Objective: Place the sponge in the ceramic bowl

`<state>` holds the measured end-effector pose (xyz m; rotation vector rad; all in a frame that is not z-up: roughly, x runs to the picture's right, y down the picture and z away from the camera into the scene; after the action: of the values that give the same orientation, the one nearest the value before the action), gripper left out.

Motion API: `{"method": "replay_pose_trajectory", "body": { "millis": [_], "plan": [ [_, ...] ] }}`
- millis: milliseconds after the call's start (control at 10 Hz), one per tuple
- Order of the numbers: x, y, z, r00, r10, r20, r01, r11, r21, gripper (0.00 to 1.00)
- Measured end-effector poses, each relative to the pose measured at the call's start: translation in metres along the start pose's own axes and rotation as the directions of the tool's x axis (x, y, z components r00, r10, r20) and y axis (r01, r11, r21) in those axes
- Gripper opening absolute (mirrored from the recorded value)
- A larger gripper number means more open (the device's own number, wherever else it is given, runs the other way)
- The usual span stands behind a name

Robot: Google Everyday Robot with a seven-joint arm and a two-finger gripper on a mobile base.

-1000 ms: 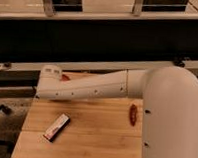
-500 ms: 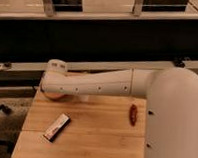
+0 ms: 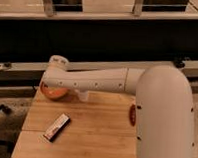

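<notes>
The orange-red ceramic bowl sits at the table's back left corner, partly covered by my white arm. The arm's wrist bends down right above the bowl. My gripper hangs below that wrist, over the bowl, and is hidden behind the arm. The sponge is hidden from view.
A small clear plastic cup stands just right of the bowl under the forearm. A black-and-white bar lies on the wooden table at front left. A small red object lies at the right beside my arm's wide base.
The wrist end of the arm has shifted back and to the right, uncovering more of the orange bowl beneath it. The bar and the red object have stayed put.
</notes>
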<state>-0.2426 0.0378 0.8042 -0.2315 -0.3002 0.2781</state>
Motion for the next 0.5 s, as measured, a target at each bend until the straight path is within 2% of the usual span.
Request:
{"method": "replay_pose_trajectory", "body": {
  "millis": [200,500],
  "plan": [
    [0.007,-0.008,0.014,1.0,0.007,-0.012,-0.007,1.0,-0.001,0.0],
    [0.013,-0.015,0.023,1.0,0.01,-0.02,-0.01,1.0,-0.001,0.0]
  ]
}}
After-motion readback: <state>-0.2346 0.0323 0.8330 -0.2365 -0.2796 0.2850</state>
